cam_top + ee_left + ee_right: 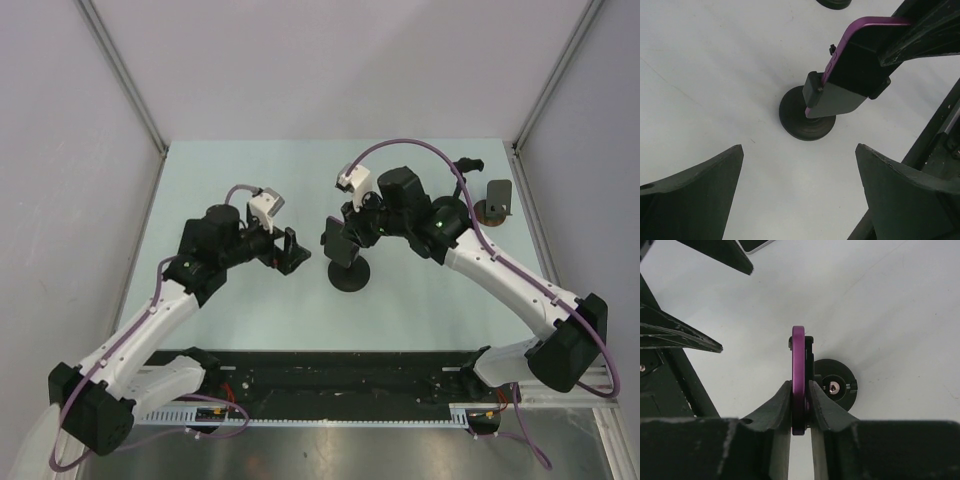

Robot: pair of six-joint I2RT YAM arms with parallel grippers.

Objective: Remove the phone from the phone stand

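A purple phone [798, 375] stands on edge in a black phone stand [350, 275] with a round base at mid-table. My right gripper [800, 402] is shut on the phone, one finger on each face. In the left wrist view the phone [850, 47] still sits in the stand's cradle [832, 97] above the round base [807, 122], with the right fingers [920, 35] clamped on its top. My left gripper [799, 192] is open and empty, hovering just left of the stand [290, 250].
A second small stand [495, 203] sits at the far right of the table, near the right wall. A black rail [340, 375] runs along the near edge between the arm bases.
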